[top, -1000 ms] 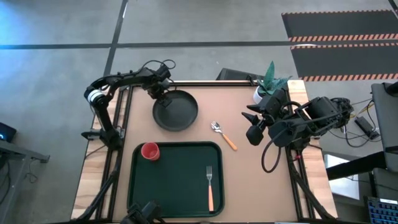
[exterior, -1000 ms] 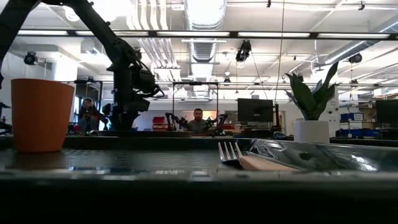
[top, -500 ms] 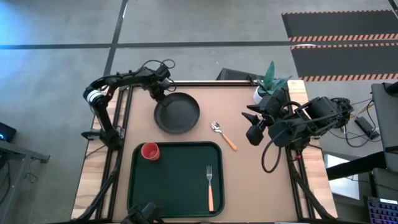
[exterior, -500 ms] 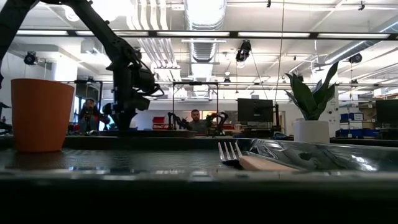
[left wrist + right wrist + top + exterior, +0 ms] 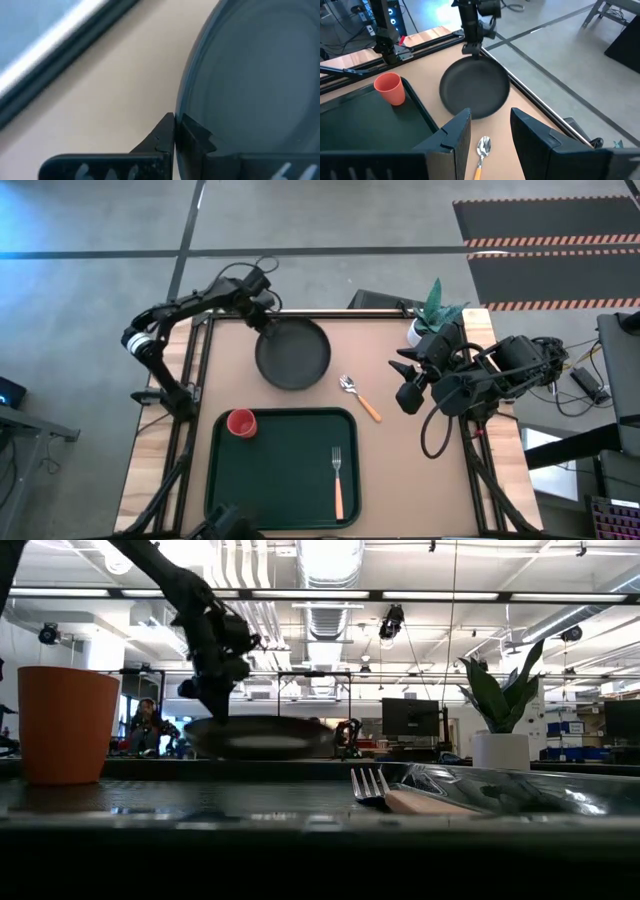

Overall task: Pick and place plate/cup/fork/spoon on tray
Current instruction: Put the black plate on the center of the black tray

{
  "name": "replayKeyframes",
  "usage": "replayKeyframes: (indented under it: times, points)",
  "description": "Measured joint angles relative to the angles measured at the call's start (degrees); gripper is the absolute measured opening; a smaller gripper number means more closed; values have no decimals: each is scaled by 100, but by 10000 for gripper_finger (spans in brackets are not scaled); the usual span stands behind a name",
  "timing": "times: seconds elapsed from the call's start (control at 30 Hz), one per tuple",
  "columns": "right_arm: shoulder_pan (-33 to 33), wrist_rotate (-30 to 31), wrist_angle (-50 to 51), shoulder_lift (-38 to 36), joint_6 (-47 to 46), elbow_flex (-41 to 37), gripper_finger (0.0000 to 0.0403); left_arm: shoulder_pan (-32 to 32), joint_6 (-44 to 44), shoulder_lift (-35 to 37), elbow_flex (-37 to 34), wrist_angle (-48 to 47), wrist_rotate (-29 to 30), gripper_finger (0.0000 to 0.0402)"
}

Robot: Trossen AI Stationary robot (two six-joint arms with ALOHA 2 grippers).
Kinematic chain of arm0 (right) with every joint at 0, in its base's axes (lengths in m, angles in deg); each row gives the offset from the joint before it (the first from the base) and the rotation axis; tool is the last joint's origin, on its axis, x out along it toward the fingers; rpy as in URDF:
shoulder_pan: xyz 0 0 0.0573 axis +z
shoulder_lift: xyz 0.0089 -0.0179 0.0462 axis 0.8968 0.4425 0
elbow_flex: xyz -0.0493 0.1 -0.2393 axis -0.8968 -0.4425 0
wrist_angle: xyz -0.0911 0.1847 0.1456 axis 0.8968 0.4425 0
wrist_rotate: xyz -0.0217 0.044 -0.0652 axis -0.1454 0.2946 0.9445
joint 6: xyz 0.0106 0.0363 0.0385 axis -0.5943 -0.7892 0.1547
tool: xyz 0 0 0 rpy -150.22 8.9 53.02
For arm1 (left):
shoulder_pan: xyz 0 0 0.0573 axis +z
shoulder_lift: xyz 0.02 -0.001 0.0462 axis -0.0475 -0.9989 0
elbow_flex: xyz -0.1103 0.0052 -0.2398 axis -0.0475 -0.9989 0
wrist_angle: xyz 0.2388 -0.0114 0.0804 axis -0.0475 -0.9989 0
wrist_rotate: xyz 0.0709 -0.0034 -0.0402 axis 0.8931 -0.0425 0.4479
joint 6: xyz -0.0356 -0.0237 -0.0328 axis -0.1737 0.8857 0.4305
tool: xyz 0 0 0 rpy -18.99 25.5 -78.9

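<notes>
The round dark plate (image 5: pixel 292 353) is in the air over the far left part of the table; it also shows in the low view (image 5: pixel 262 736). My left gripper (image 5: pixel 264 323) is shut on its rim. The red cup (image 5: pixel 240 423) stands upright in the far left corner of the green tray (image 5: pixel 285 480). The orange-handled fork (image 5: pixel 337 475) lies flat on the tray's right side. The orange-handled spoon (image 5: pixel 358 396) lies on the table, right of the plate. My right gripper (image 5: pixel 490 125) is open and empty over the table's right side, above and behind the spoon. My left gripper pinches the plate's raised rim (image 5: pixel 181 107) at its far left side, one finger inside the plate and one outside. The fingers come from above, pointing down. The plate hangs roughly level from that one point, clear of the table.
A white pot with a green plant (image 5: pixel 422 328) stands at the table's far right corner, beside my right arm. Bare table lies between the plate and the tray. The middle of the tray is bare.
My left gripper has risen and gone a little toward the table's right and far edges, now shut on the rim. The plate, which sat on the table, is now lifted clear and has shifted slightly right.
</notes>
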Motion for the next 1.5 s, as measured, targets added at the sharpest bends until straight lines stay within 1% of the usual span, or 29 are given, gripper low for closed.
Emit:
replayKeyframes:
  times: [0.2, 0.23, 0.3, 0.43, 0.5, 0.53, 0.63, 0.73, 0.8, 0.9, 1.0, 1.03, 1.13, 1.2, 1.37, 1.5]
  points:
    - [0, 0, 0, 2, 13, 0, 128, -7, 44, 264, 73, -32, -64, 0]
    - [0, 0, 1, 2, 24, 0, 128, -7, 44, 295, 67, -53, -180, 0]
    - [0, 0, -1, 2, 70, 0, 128, 4, 100, 363, 66, -69, -655, 0]
    - [0, -2, 1, 2, 83, 0, 128, -21, 195, 610, 114, -225, -1792, 0]
    - [0, -2, -1, 2, 118, 0, 128, -74, 188, 812, 166, -453, -2164, 0]
    - [0, -4, -1, 2, 146, 0, 128, -110, 186, 938, 187, -545, -2227, 0]
    - [0, -4, -1, 2, 204, 0, 128, -306, 190, 1421, 237, -950, -2112, 0]
    - [0, -4, -1, 2, 211, 0, 128, -691, 228, 1957, 255, -1179, -1906, 0]
    - [0, -4, -1, 2, 211, 0, 128, -1046, 466, 2291, 255, -1152, -1689, 0]
    - [0, -3, -1, 2, 211, 0, 128, -1631, 840, 2681, 255, -1051, -1534, 0]
    - [0, -2, -3, 2, 211, 0, 128, -2319, 1324, 2880, 259, -996, -1494, 0]
    - [0, -2, -3, 2, 211, 0, 128, -2554, 1455, 2921, 259, -998, -1361, 0]
    - [0, -2, -3, 2, 206, 0, 128, -3316, 1782, 2928, 234, -1080, -823, 0]
    - [0, 0, -3, 7, 208, 0, 128, -3807, 1929, 2816, 230, -1099, -617, 0]
    - [0, 1, -3, 11, 208, 0, 128, -4911, 2248, 2377, 226, -1026, -525, 0]
    - [0, 4, -3, 11, 208, 0, 128, -5597, 2443, 1928, 226, -809, -534, 0]
